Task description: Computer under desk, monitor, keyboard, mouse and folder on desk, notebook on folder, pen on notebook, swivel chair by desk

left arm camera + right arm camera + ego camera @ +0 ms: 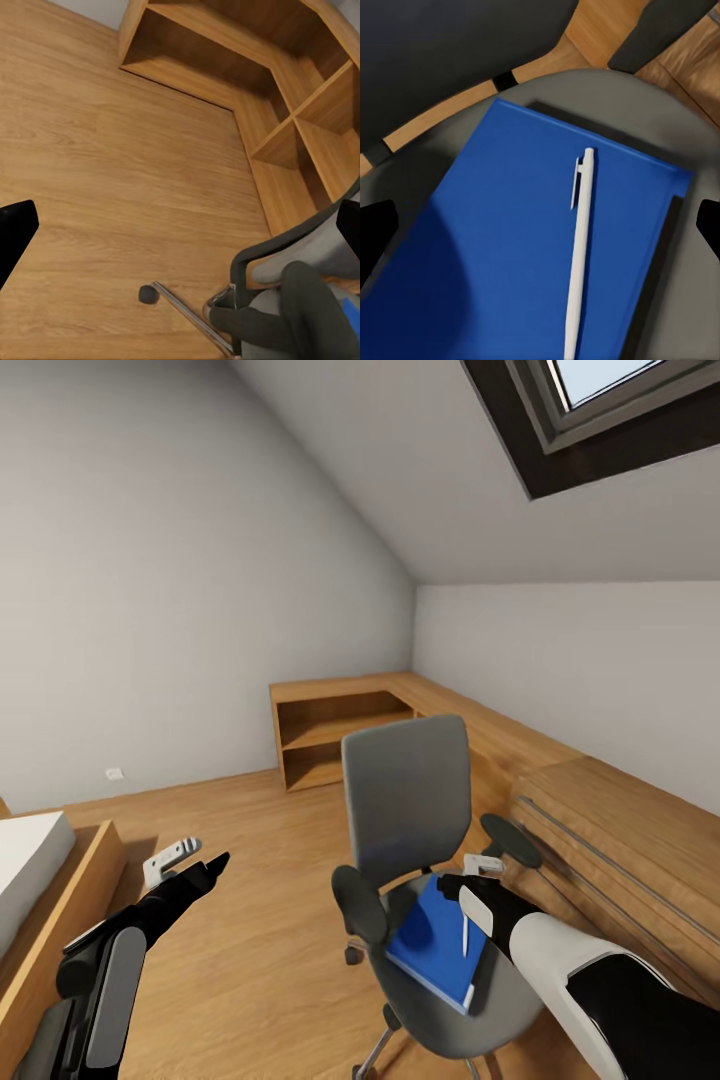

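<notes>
Two items on the swivel chair (420,830) seat, lower centre: folder (432,940), pen (579,255) on top.
Right gripper (540,225) spread wide above them, left gripper (180,232) open, idle. Take the pen first, pinch mid-barrel.

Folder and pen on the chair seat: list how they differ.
The folder is bright blue; the pen is white. The folder is a broad flat rectangle covering much of the swivel chair seat; the pen is a thin short stick, far smaller. The folder rests directly on the grey seat; the pen lies on top of the folder. Both lie flat, below the right pincer.
</notes>
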Tool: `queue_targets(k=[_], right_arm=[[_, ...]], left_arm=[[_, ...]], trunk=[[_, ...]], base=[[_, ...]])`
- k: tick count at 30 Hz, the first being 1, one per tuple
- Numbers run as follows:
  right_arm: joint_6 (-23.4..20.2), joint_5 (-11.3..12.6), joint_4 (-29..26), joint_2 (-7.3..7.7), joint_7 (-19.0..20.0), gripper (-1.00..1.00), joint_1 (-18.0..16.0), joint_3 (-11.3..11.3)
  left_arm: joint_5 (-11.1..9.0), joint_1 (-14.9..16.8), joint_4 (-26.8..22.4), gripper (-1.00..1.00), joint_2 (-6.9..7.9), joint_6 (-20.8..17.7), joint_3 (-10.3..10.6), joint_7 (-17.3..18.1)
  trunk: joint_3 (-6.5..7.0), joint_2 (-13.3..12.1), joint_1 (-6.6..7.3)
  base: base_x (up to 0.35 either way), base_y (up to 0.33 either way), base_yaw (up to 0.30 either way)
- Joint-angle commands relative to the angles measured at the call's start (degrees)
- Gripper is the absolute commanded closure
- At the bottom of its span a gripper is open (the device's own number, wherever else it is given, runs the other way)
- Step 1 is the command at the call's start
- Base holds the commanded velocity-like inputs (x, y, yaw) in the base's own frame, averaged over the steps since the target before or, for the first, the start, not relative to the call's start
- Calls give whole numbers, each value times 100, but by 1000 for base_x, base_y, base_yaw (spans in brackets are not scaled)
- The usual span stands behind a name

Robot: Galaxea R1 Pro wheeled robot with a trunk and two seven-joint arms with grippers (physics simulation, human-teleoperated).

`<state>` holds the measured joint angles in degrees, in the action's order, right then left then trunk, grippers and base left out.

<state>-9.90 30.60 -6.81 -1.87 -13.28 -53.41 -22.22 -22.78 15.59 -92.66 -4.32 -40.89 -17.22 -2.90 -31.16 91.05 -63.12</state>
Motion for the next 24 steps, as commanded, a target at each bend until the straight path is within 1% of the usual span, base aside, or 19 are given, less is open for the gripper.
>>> queue_targets(k=[1,24], right_arm=[[-33,35,-13,2,-36,-100,-2,-50],[-21,33,-40,11,-52,-100,-2,-37]], left_arm=[[-60,5,-6,-100,-5,-33,-9,-31],[-60,5,-6,-100,-16,-33,-1,-39]], trunk=[[-25,45,-22],[-438,967,-527]], base=[[0,0,13],[0,0,1]])
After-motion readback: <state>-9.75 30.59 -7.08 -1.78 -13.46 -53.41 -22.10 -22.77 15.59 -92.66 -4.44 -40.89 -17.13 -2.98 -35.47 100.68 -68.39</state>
